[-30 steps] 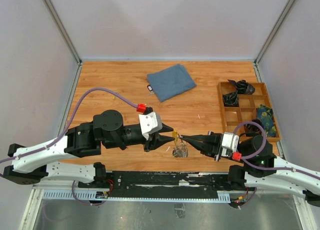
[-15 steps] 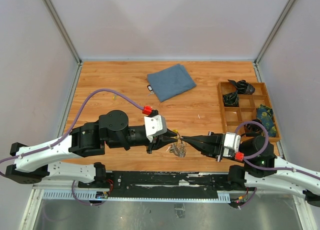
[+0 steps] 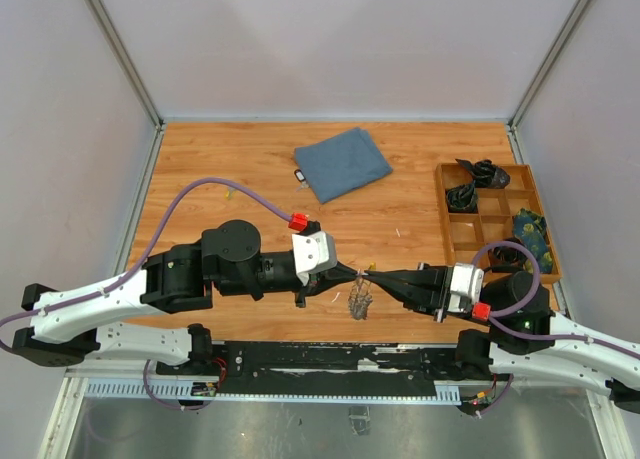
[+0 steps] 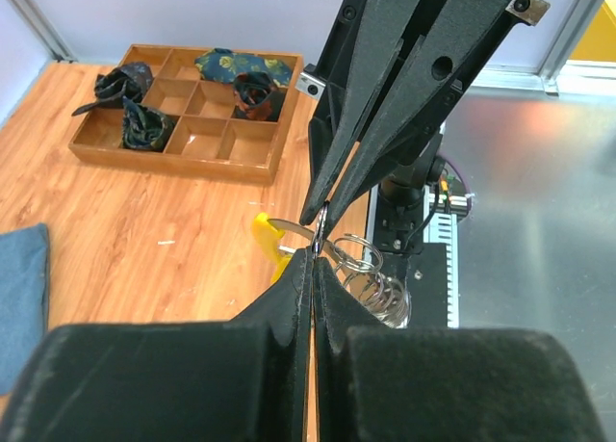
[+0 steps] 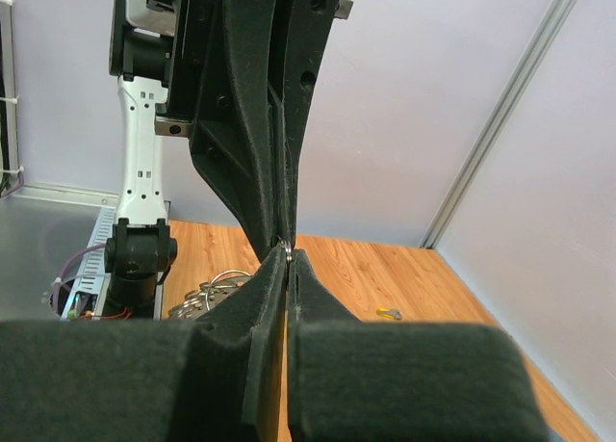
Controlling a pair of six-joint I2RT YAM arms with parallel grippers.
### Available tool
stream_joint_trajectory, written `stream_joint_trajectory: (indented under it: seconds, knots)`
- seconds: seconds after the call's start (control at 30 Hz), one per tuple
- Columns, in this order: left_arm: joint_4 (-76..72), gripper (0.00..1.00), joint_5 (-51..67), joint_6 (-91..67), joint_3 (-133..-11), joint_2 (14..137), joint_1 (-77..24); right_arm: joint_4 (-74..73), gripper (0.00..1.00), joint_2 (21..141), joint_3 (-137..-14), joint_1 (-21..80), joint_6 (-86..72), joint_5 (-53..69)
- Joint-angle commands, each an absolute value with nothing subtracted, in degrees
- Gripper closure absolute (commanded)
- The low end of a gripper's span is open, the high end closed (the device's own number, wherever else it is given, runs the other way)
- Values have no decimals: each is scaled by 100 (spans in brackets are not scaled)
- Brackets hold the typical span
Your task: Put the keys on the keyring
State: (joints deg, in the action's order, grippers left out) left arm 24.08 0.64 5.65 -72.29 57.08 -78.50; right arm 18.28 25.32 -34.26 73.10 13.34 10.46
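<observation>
My left gripper [image 3: 357, 276] and right gripper [image 3: 369, 275] meet tip to tip above the table's near edge. Both are shut on the same thin metal keyring [image 5: 289, 250], whose edge shows between the right fingers [image 5: 272, 278]. In the left wrist view the keyring [image 4: 324, 221] sits pinched under the right gripper's tips, and my left gripper [image 4: 316, 253] closes on it from below. A yellow-headed key [image 4: 269, 236] hangs just left of the ring. A bunch of metal keys and small rings [image 3: 358, 301] dangles beneath the grip, also seen as the bunch [image 4: 373, 280] and the bunch [image 5: 204, 295].
A folded blue cloth [image 3: 343, 163] lies at mid-back with a small black and white item [image 3: 299, 176] beside it. A wooden compartment tray [image 3: 440, 209] holding dark bundles stands at the right. A small yellow item [image 5: 390, 314] lies on the wood floor.
My left gripper has slid right up to the right gripper's tips and shut. The yellow key that showed at its tips now hangs aside.
</observation>
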Motion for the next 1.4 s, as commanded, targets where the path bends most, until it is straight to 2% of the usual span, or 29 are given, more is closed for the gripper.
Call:
stream_joint_trajectory:
  seconds: [0.0, 0.47, 0.73, 0.87, 0.97, 1.1, 1.37]
  knots:
    - [2364, 100, -43, 577, -7276, 5713, -7866, 2334, 100, 2383, -3634, 7357, 1255, 1037]
    - [2344, 100, -70, 534, -7236, 5765, -7866, 2753, 100, 2360, -3535, 7361, 1042, 949]
    - [2273, 95, -20, 534, -7234, 5818, -7866, 2896, 100, 2433, -3487, 7365, 994, 889]
    - [2218, 88, 9, 533, -7238, 5825, -7866, 2941, 100, 2452, -3463, 7365, 978, 853]
    - [2140, 78, 22, 527, -7206, 5790, -7866, 2938, 100, 2456, -3462, 7365, 980, 860]
    - [1957, 69, 40, 500, -7139, 5703, -7866, 2855, 100, 2469, -3473, 7365, 993, 901]
    - [1451, 66, 102, 349, -6915, 5493, -7866, 2683, 100, 2468, -3537, 7365, 1028, 1053]
